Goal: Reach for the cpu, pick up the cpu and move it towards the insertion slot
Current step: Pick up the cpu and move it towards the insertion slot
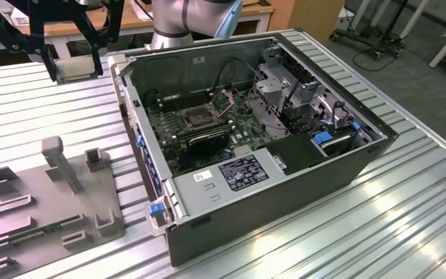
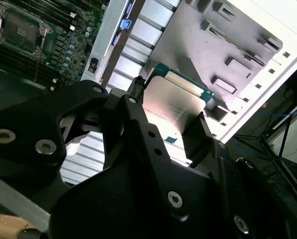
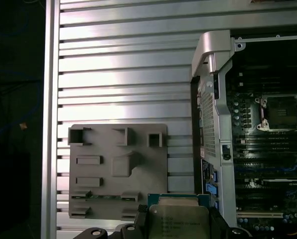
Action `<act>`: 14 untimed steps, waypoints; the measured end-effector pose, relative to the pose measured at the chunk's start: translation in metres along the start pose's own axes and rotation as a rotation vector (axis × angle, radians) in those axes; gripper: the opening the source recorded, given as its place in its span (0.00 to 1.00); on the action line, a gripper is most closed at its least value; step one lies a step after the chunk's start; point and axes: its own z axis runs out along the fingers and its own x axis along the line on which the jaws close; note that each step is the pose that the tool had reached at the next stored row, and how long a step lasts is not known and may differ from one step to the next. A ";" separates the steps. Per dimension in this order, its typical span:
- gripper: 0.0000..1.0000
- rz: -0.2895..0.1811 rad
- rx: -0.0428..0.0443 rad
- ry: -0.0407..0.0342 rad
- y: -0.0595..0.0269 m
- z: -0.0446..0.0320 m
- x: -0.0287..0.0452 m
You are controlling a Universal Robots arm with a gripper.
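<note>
Ribbed metal table point(image 1: 45, 122) below: black gripper point(image 2: 171, 124) clamps the thin silvery square cpu point(image 2: 171, 107), lifted; silver-framed insertion slot point(image 1: 194, 118) waits well off.

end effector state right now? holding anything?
End effector: shut on the cpu, held in the air above the table, outside the computer case.

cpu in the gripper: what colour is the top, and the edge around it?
The cpu has a pale silvery top with a green board edge; clearest in the second wrist view, held in the gripper.
</note>
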 end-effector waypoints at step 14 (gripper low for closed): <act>0.55 0.000 0.0001 0.0000 0.0003 -0.0001 -0.0092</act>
